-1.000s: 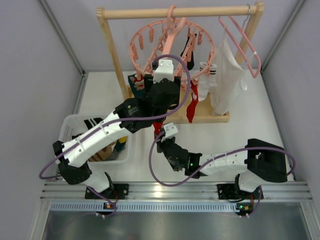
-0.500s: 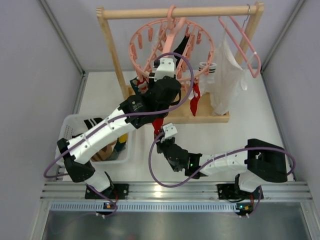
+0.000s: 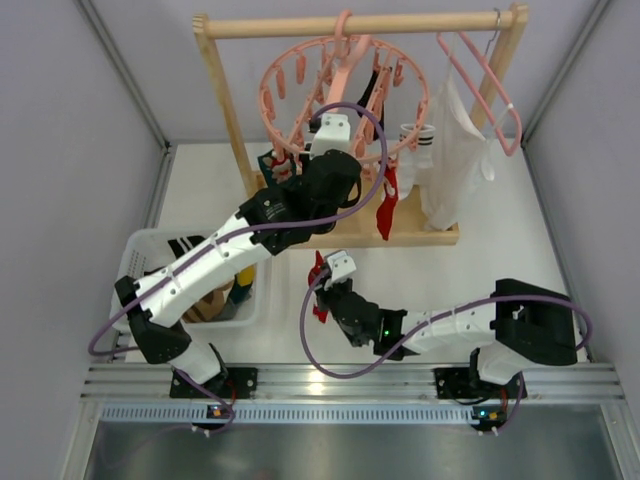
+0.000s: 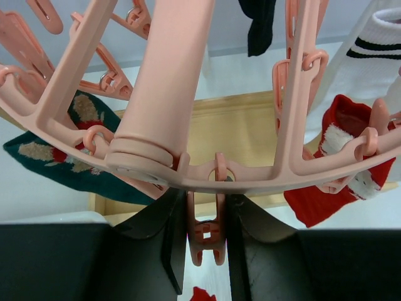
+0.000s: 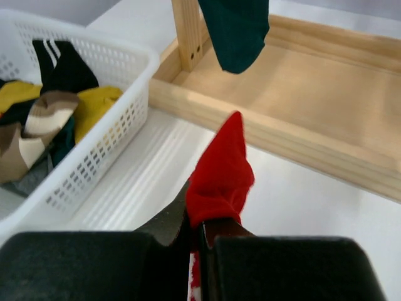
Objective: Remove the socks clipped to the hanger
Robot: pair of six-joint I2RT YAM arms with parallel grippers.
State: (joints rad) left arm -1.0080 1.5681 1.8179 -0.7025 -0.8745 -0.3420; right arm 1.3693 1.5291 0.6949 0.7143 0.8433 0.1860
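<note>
1. The hanger [image 4: 163,94] hangs from the wooden rack [image 3: 350,22] at 12 o'clock in the top view. A white-trimmed red sock [image 4: 332,182], teal sock [image 4: 56,157], black sock [image 4: 257,25] and striped sock [image 4: 376,56] are clipped around its ring.
2. The left pincer [image 4: 205,207] is pressed onto an empty clip [image 4: 205,241] under the hub, probably to spring it.
3. The right pincer [image 5: 199,229], low toward 6 o'clock, pinches a loose red sock [image 5: 219,169] with its toe up, clear of the surface [image 5: 301,207].
4. The basket [image 5: 100,144] sits at its 9 o'clock across open surface. The rack's base rail [image 5: 276,135], from 12 to 2 o'clock, is the edge to avoid.
</note>
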